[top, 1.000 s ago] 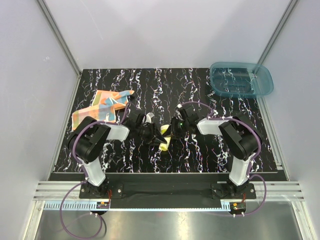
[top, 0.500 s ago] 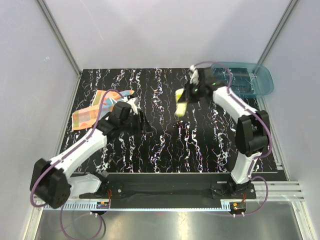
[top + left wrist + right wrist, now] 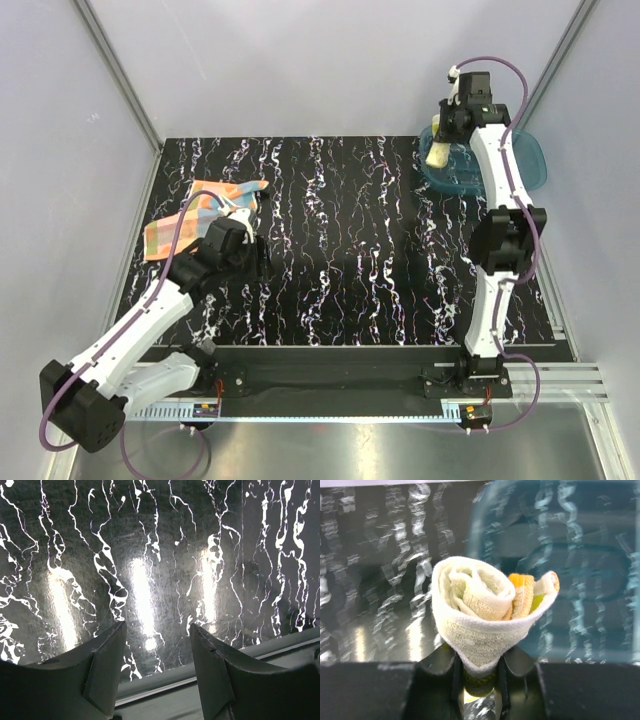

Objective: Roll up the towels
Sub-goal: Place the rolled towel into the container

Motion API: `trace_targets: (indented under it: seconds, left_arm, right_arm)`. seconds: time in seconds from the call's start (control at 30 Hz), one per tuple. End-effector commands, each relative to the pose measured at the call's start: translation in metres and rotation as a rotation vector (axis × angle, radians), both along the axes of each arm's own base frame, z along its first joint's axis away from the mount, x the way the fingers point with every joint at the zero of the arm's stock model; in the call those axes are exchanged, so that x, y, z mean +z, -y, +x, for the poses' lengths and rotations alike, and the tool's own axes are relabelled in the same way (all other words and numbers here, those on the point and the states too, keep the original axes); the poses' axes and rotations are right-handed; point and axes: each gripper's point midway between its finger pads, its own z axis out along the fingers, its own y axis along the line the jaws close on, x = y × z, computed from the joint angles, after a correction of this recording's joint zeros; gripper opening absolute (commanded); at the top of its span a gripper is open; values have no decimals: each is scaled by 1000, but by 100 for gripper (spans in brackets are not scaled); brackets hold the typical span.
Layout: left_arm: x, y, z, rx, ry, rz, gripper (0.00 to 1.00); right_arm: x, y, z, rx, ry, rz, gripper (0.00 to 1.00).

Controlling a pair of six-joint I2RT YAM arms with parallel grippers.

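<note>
Right arm: stretched out to the far right corner of the table (image 3: 340,260). Right gripper (image 3: 479,667) clenched on the yellow towel (image 3: 480,615), pinching its middle. The towel is a tight roll, seen end-on from the wrist camera: pale outer wrap, coiled layers inside, and a strip of orange showing within the coil. The roll is held up off the table. In the top view it sits over the left rim of the teal bin (image 3: 520,175). In the wrist view it is partly in front of the bin and partly in front of bare table.

Left arm: reaching toward the left side of the table. Left gripper (image 3: 156,630) released, fingers apart, with only table surface between them.

Orange towel (image 3: 190,218): unrolled and lying rumpled near the table's left edge. The left gripper is just beside its right edge; cannot tell whether they touch.
</note>
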Motion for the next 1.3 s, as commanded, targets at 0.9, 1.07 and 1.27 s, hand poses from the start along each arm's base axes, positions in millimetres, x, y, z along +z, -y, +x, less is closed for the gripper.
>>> trace_targets:
  seconds: [0.9, 1.07, 1.27]
  left_arm:
    - [11, -4, 1, -29, 67, 16, 58]
    - [12, -5, 1, -28, 73, 16, 58]
    - [12, -8, 3, -13, 77, 27, 58]
  right_arm:
    - [-6, 71, 99, -265, 247, -202, 99]
    - [67, 64, 76, -310, 361, -102, 100]
    - [125, 34, 33, -243, 431, 56, 100]
